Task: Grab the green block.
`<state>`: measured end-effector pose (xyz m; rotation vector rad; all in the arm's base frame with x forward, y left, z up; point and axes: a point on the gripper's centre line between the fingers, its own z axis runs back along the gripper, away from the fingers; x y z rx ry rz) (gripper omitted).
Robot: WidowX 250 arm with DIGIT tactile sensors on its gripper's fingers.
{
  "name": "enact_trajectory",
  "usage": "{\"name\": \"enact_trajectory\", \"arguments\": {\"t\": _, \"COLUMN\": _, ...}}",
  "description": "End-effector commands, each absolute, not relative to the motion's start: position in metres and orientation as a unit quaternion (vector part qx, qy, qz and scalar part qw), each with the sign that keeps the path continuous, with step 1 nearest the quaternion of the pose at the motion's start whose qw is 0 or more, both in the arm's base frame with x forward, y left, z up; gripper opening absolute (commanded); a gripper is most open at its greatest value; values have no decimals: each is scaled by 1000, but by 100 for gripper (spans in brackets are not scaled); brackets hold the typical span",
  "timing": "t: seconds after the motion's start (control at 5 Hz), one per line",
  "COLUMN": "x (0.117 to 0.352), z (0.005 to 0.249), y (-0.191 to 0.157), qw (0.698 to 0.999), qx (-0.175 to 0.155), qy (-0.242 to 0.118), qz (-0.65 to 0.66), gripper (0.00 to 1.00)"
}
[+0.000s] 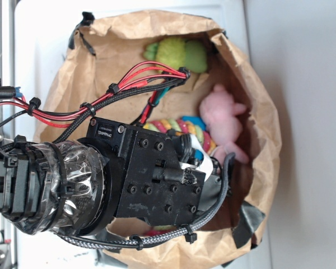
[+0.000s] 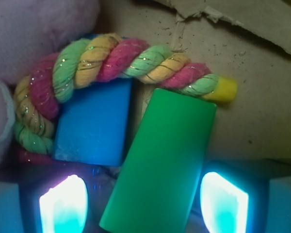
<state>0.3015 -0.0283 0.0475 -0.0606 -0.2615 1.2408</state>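
**Jaws Straddle the Green Block, Grasp Not Yet Made**

Inside a crumpled brown paper bag [image 1: 257, 112] on a pale desk [image 1: 302, 67], the WidowX gripper [image 2: 143, 196] hangs low over its target. The wrist view shows the green block [image 2: 160, 160] lying flat on the bag's floor, tilted slightly off the vertical of the frame, its lower end reaching between the two glowing fingertip pads [image 2: 63, 204]. The jaws are released: a clear gap shows on each side of the block, and neither pad touches it.

Just to the block's left lies a blue block [image 2: 94, 124], the two nearly touching at their lower corners. A multicoloured twisted rope toy [image 2: 111, 60] arches over the tops of both blocks. A pink plush [image 1: 224, 117] lies beside the rope, and a fuzzy lime-green plush toy [image 1: 179, 53] rests at the far end of the bag, well apart from the block.

The approach and alignment appear largely done. What remains, on this evidence, is the closing of the jaws on the green block's long sides and the lift. The blue block's nearness may crowd the left pad.
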Motion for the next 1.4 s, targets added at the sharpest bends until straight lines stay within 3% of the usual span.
{"name": "enact_trajectory", "arguments": {"t": 0.0, "x": 297, "z": 53, "y": -37, "qw": 819, "qx": -38, "qy": -131, "qz": 557, "gripper": 100}}
{"name": "enact_trajectory", "arguments": {"t": 1.0, "x": 297, "z": 53, "y": -37, "qw": 819, "qx": -38, "qy": -131, "qz": 557, "gripper": 100}}
{"name": "enact_trajectory", "arguments": {"t": 1.2, "x": 297, "z": 41, "y": -39, "qw": 817, "qx": -25, "qy": -141, "qz": 559, "gripper": 100}}
